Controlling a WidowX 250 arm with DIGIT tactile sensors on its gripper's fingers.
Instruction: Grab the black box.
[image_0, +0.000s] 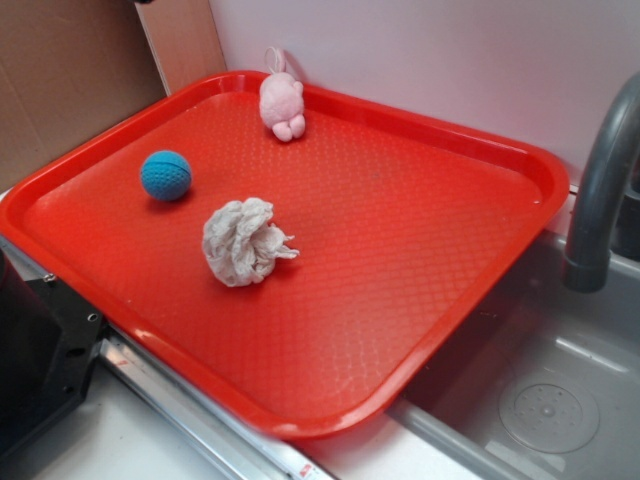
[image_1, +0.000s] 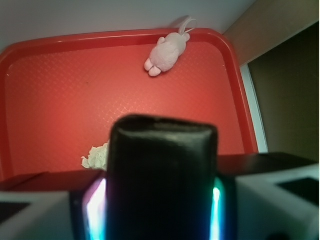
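The black box (image_1: 162, 175) fills the lower middle of the wrist view, a matte block with rounded top edges. It sits between the two lit pads (image_1: 95, 210) of my gripper (image_1: 160, 212), touching both, so the gripper is shut on it, held above the red tray (image_1: 235, 75). In the exterior view neither the gripper nor the black box shows.
On the tray (image_0: 520, 160) lie a pink plush bunny (image_0: 282, 100) at the far rim, a blue ball (image_0: 165, 175) at the left and a crumpled white tissue (image_0: 243, 241) in the middle. A grey faucet (image_0: 600, 200) and sink (image_0: 540, 400) lie right. A black device (image_0: 40, 360) stands front left.
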